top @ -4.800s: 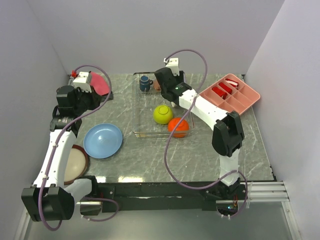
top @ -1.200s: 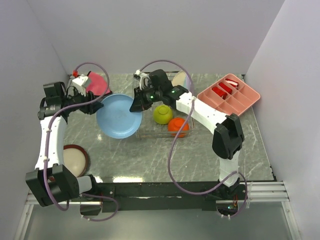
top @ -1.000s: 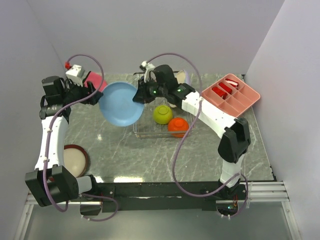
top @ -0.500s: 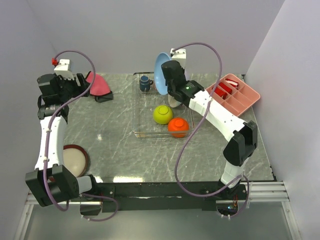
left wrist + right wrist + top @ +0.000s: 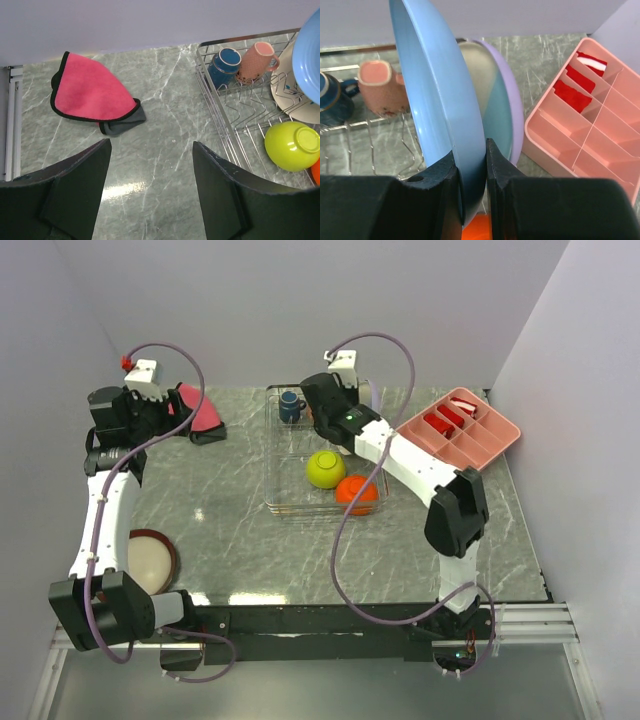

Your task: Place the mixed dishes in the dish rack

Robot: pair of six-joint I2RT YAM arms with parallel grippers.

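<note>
Because plates stand in the dish rack [image 5: 272,472] only on edge, the right gripper [image 5: 470,170] pinches the light-blue plate [image 5: 435,90] by its rim. It holds the plate upright at the rack's far right, close beside the lavender plate [image 5: 512,107] already slotted there. The dark blue mug [image 5: 225,62], small pink cup [image 5: 255,59], yellow-green bowl [image 5: 292,145] and orange bowl [image 5: 356,492] sit inside. The left gripper [image 5: 151,150] hangs spread and empty over the far left counter [image 5: 165,115]. Only 1 dish, the red-rimmed cream plate [image 5: 150,558], lies outside, near left.

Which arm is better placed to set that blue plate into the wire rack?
Right. The right gripper clamps the light-blue plate upright over the dish rack; the left gripper hangs open near the cloth.
</note>
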